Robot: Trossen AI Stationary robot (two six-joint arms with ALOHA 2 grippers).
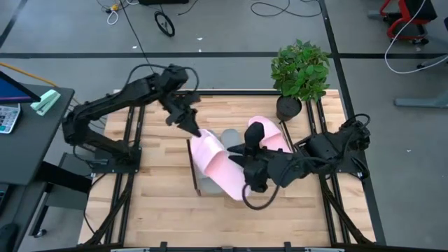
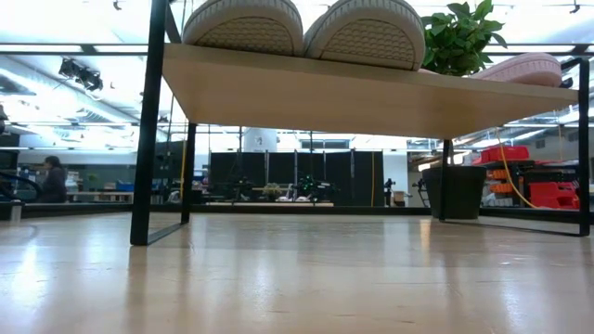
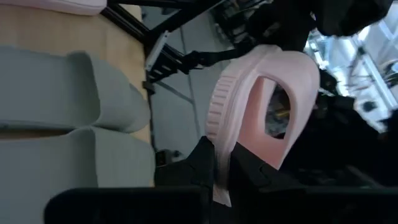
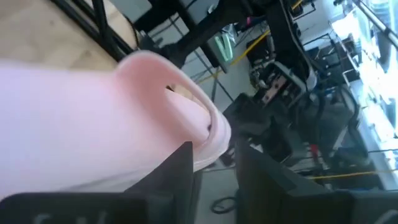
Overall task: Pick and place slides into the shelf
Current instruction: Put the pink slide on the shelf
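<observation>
grey slides (image 1: 225,134) shelved; pink slide (image 1: 215,162) held aloft.

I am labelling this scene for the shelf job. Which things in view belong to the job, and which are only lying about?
Job:
- pink slide, held by both grippers
- second pink slide
- grey slides
- shelf
- left gripper
- right gripper

Lying about:
- potted plant
- calculator

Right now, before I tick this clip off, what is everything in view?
grey slides: two, pale grey, side by side on the shelf
second pink slide: one, pink, on the shelf beside the plant
held pink slide: one, pink, above the shelf between both grippers
potted plant: one, green, table's far edge
table: one, light wood
left gripper: shut on held pink slide
right gripper: at that slide's other end
</observation>
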